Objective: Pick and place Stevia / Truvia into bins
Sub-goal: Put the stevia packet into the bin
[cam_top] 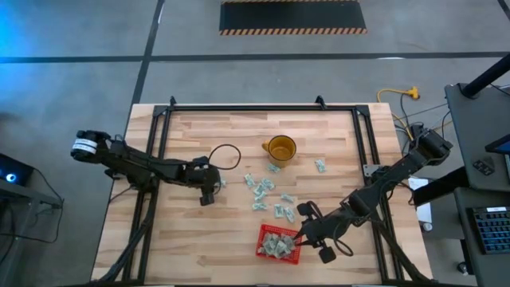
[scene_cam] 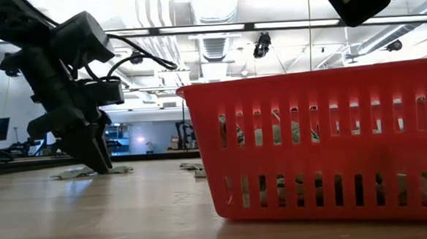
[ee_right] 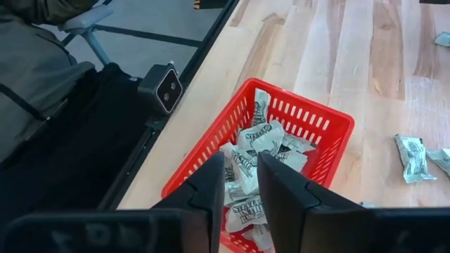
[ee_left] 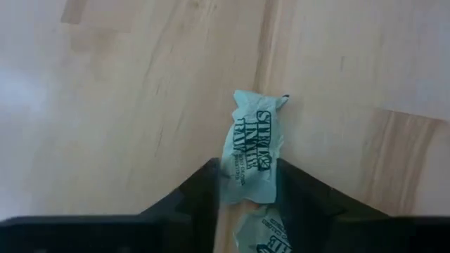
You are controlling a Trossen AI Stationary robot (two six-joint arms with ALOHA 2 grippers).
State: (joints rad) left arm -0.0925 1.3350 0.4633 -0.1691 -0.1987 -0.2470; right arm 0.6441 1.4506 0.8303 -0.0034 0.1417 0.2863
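On the table's left side, our left gripper (ee_left: 246, 200) straddles one Stevia packet (ee_left: 252, 151), fingers part-closed across its long axis, grip unconfirmed.

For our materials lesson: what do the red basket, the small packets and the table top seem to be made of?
Red basket: likely moulded plastic, smooth and slightly glossy, with evenly slotted walls. Packets: apparently thin matte paper, crinkled, with crimped ends and printed lettering. Table top: wood, pale joined strips with visible grain, satin finish.
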